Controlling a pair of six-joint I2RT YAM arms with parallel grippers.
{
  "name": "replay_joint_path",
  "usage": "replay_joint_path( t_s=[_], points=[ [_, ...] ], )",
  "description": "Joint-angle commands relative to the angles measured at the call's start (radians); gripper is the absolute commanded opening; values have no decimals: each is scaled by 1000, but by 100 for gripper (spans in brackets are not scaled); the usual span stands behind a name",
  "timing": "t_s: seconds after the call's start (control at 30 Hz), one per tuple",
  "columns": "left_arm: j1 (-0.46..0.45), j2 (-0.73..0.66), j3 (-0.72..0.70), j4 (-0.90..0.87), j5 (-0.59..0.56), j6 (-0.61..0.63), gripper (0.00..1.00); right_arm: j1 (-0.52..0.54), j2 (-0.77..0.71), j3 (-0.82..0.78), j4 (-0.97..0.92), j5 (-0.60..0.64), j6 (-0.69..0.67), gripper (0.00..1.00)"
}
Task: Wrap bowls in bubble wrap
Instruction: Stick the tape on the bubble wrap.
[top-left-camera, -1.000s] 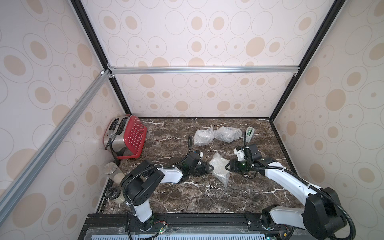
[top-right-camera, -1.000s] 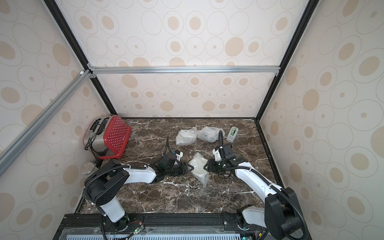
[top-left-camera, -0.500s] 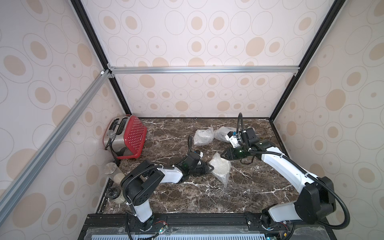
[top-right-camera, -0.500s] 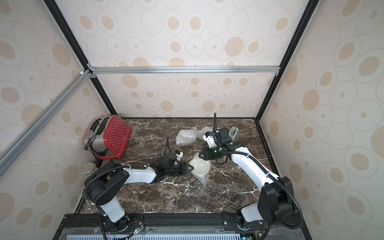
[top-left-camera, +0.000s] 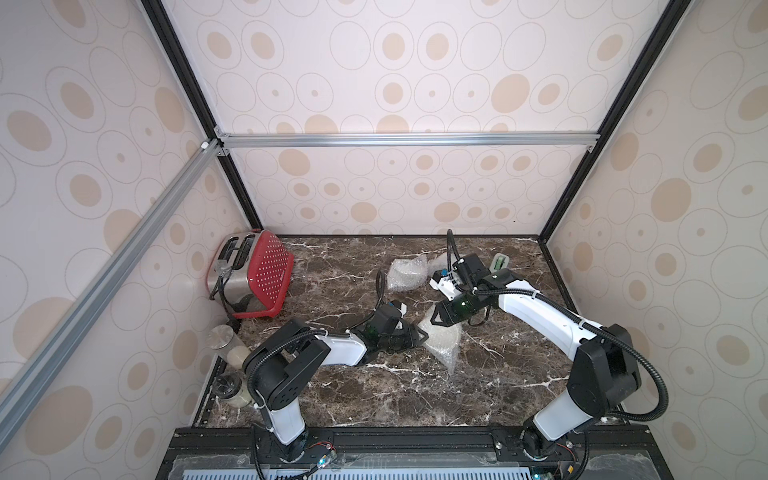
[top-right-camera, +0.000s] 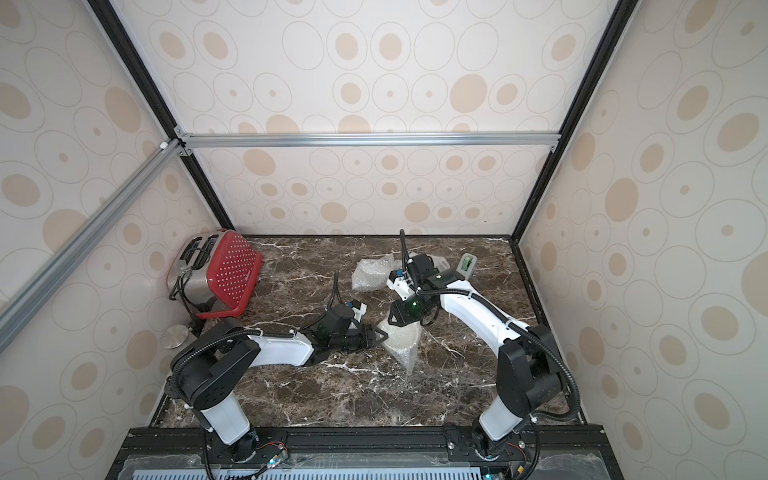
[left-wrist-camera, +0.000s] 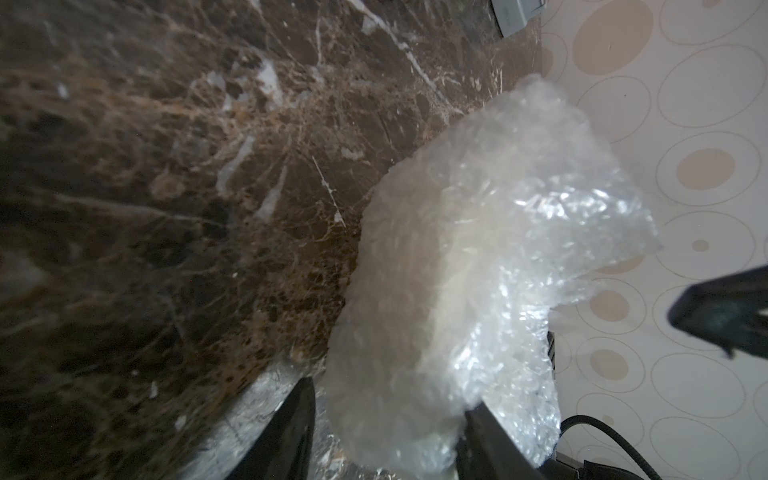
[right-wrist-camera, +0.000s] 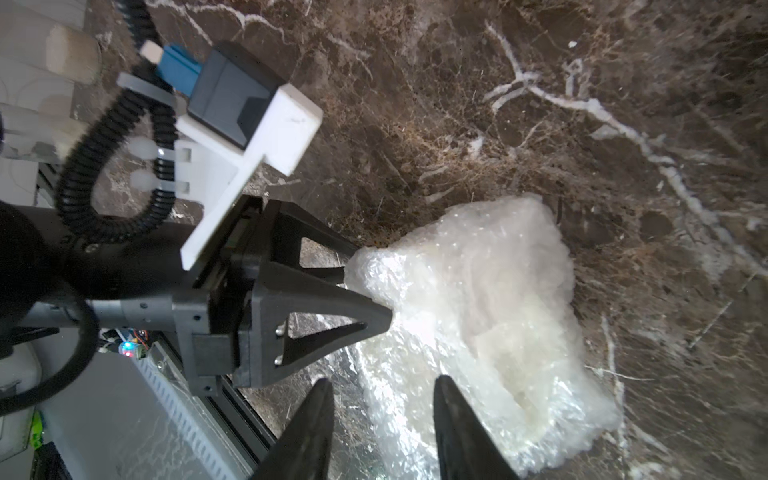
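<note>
A cream bowl (left-wrist-camera: 415, 291) sits inside a cloudy bundle of bubble wrap (top-left-camera: 442, 343) at mid-table, and a loose tail of film trails toward the front. My left gripper (top-left-camera: 415, 334) lies low on the bundle's left side, one jaw on each side of it, half open around the wrapped bowl; its fingers (left-wrist-camera: 291, 432) flank the wrap. My right gripper (right-wrist-camera: 384, 384) hovers open over the bundle's far edge (right-wrist-camera: 478, 316), with film showing below the gap. In both top views it stands right behind the bundle (top-right-camera: 401, 338). The left gripper (right-wrist-camera: 372, 284) also shows in the right wrist view.
Another wrapped bundle (top-left-camera: 405, 272) lies at the back, and a further one (top-left-camera: 438, 261) is partly hidden behind the right wrist. A small white and green device (top-left-camera: 500, 262) stands at the back right, a red toaster (top-left-camera: 253, 278) at the back left. Glass jars (top-left-camera: 226, 345) line the left edge.
The right arm rose from the bundle's right side, swung back and leftward, and now hangs over its far edge. The left arm and the bundle have stayed put.
</note>
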Motion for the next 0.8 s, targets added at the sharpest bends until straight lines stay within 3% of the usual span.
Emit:
replay_joint_path(
  t_s=[0.0, 0.3, 0.33, 0.37, 0.5, 0.77],
  points=[
    [8, 15, 25, -2, -5, 8, 51, 36, 34, 34, -77, 68, -62, 45],
    [7, 21, 30, -4, 1, 10, 51, 46, -116, -71, 31, 344, 13, 54],
    [7, 20, 30, -4, 0, 10, 51, 41, -136, -83, 39, 367, 20, 56],
    [8, 18, 28, -4, 0, 10, 51, 33, -157, -98, 47, 380, 26, 65],
    [7, 17, 27, -2, 0, 10, 51, -12, -185, -147, 48, 306, 31, 72],
    [7, 23, 23, 10, 4, 5, 51, 4, -169, -251, 71, 204, 85, 83]
  ],
)
